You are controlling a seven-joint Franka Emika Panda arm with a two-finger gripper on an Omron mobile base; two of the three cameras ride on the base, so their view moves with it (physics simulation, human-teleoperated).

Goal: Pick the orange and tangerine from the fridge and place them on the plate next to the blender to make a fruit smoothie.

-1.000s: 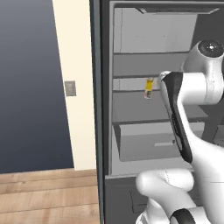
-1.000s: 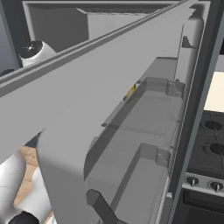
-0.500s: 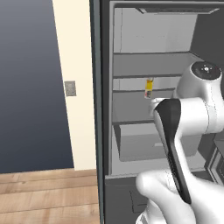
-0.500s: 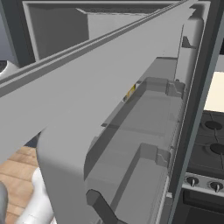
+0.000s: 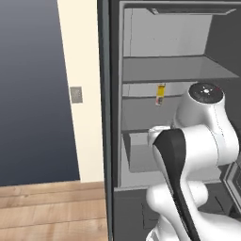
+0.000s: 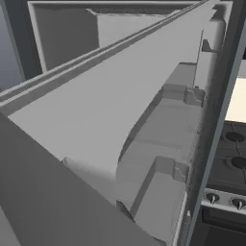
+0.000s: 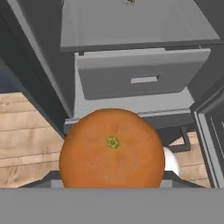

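The end effector [image 7: 112, 186] is closed on the orange [image 7: 112, 148], seen close up in the hand view. The orange is round, so no long side can be told; its small green stem spot is turned toward the camera. Behind it, the fridge [image 7: 131, 39] is seen open, with a pale drawer [image 7: 140, 76]. A wooden floor [image 7: 26, 135] is seen below.

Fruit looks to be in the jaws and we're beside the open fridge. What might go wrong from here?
1. The orange fruit hides the fingertips, so grip depth is unclear; a smooth ball may slip.
2. The fridge door stands close alongside; a wide swing could strike it.
3. The drawer juts out ahead.
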